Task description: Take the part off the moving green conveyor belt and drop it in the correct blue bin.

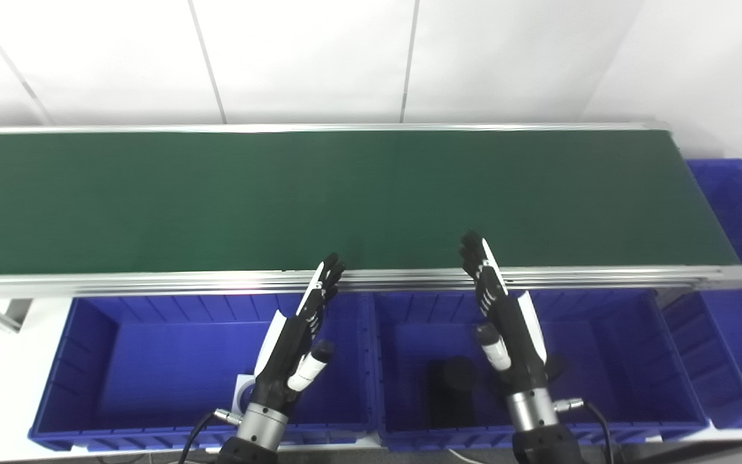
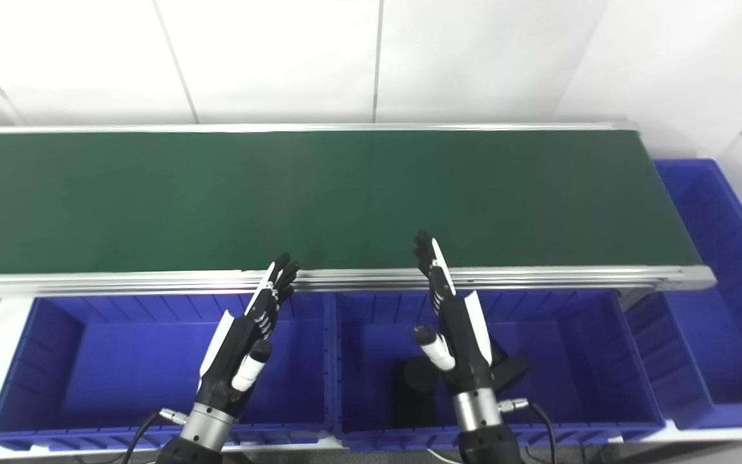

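hovering over the blue bins, left hand (image 1: 297,335) and right hand (image 1: 503,322) both flat, fingers spread, holding nothing. green conveyor belt (image 1: 345,193) bare of parts. black part (image 1: 451,390) sits inside middle blue bin (image 1: 628,412), just left of right hand. left blue bin (image 1: 94,412) under left hand.
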